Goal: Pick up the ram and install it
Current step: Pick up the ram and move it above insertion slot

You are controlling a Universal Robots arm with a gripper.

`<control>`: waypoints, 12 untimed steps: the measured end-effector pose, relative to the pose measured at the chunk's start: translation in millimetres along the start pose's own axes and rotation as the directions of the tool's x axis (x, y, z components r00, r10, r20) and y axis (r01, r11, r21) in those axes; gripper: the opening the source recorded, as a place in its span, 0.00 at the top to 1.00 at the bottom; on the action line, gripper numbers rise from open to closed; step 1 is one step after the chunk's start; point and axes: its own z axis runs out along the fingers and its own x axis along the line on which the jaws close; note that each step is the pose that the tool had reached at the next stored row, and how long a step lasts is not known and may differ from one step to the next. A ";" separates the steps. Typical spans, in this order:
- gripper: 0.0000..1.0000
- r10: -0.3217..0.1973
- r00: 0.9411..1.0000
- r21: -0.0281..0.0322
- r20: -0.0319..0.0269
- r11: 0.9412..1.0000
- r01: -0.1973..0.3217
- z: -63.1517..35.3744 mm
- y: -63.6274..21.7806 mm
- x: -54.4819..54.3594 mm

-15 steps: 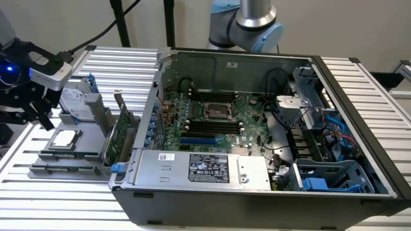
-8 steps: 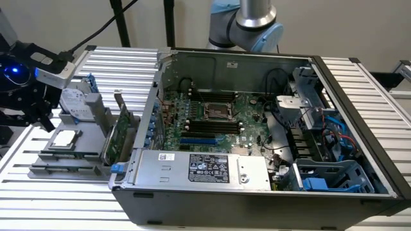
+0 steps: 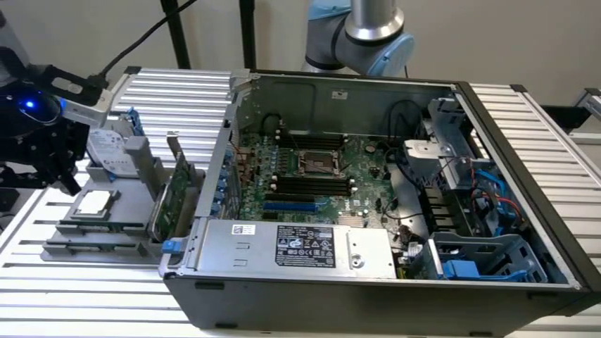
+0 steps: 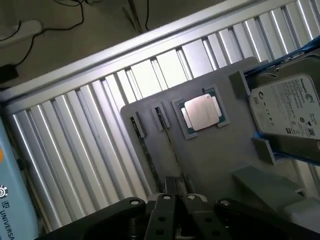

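Black gripper (image 4: 175, 194) over thin green ram stick (image 4: 169, 143), seemingly slotted in grey tray (image 4: 215, 161); grip is empty. Off-centre closure could bend it.

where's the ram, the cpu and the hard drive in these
ram (image 4: 148, 159), wrist view, on its thin dark upper edge
cpu (image 4: 202, 111), wrist view, on the middle of its metal lid
hard drive (image 4: 287, 107), wrist view, on its white label

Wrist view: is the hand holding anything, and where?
Nothing: the hand sits over one end of the ram in the grey holder, its jaws shut and empty.
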 end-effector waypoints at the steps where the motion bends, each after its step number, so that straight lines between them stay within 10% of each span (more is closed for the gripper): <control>1: 1.00 -0.017 1.000 -0.001 -0.001 1.000 0.017 0.5 0.0 0.0; 12: 1.00 -0.189 0.982 -0.005 -0.009 0.982 0.189 7.0 -0.2 0.0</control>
